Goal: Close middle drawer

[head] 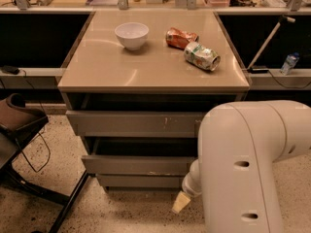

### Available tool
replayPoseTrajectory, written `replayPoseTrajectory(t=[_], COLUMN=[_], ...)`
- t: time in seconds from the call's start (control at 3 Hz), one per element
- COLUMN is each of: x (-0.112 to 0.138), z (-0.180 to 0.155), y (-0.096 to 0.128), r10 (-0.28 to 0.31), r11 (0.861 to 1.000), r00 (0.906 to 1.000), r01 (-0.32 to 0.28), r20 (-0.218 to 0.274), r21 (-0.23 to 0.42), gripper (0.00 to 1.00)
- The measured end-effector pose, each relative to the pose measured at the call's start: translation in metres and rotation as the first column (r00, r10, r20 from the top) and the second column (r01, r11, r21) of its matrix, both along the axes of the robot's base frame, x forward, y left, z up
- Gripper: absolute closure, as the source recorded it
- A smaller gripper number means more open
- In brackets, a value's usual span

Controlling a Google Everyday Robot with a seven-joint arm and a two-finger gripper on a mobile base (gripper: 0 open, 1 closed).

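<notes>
The middle drawer (pixel 138 164) is the second plain grey-beige front of the cabinet. It stands partly out from the cabinet, with a dark gap above it. The scratched top drawer front (pixel 136 124) sits above it and the third front (pixel 141 181) just below. My gripper (pixel 181 203) shows as a cream tip low near the floor, just below and in front of the drawer's right end. My big white arm (pixel 243 169) covers the cabinet's right side and hides the drawer's right end.
On the cabinet top (pixel 150 67) sit a white bowl (pixel 131 35), a crushed orange can (pixel 181 38) and a crushed green-white can (pixel 201 56). A dark chair (pixel 19 125) with a black frame stands at the left. A water bottle (pixel 289 63) is at the right.
</notes>
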State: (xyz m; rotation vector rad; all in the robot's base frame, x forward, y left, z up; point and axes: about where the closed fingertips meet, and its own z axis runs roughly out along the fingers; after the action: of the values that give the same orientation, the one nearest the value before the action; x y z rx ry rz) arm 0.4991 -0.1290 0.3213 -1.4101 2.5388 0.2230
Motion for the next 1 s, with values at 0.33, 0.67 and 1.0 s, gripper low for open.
replayPoseTrajectory(t=[0.33,0.67,1.0], x=[0.020,0.040,0.057], z=[0.011,0.035,0.061], y=[0.007,0.004,-0.011], r10=[-0.016,-0.029,-0.060], r11=[1.000,0.999,0.998], r00=[0.9996,0.9963,0.9886], r01=[0.016,0.027,0.056], r20=[0.022,0.080,0.138], r21=[0.016,0.026,0.039], gripper=[0.00,0.00,0.00])
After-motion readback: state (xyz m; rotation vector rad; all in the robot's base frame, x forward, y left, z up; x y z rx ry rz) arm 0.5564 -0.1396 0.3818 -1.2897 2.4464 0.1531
